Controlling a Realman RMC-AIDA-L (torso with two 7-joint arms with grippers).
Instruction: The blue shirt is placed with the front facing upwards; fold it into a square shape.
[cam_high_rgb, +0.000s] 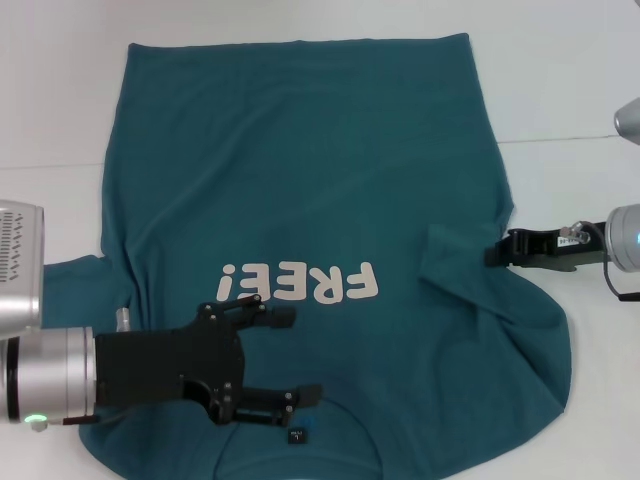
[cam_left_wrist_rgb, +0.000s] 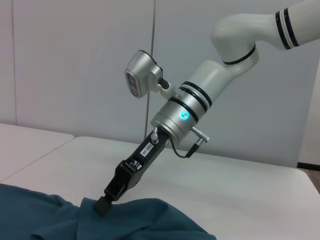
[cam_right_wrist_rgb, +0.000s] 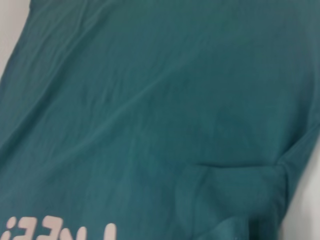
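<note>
White table (cam_high_rgb: 570, 70), plain wall behind. The blue shirt (cam_high_rgb: 320, 180) lies flat on it, front up, "FREE!" lettering (cam_high_rgb: 298, 284) mid-chest, neck label (cam_high_rgb: 300, 436) at the collar nearest the robot. Right gripper (cam_high_rgb: 492, 254) is at the shirt's right sleeve, fingers clenched on a pinch of sleeve cloth that already looks folded inward. Left gripper (cam_high_rgb: 300, 358) hovers between lettering and label, fingers spread, gripping nothing. Risk: a thin pinch slipping mid-fold, or dragging the body cloth into wrinkles, giving a skewed square.
</note>
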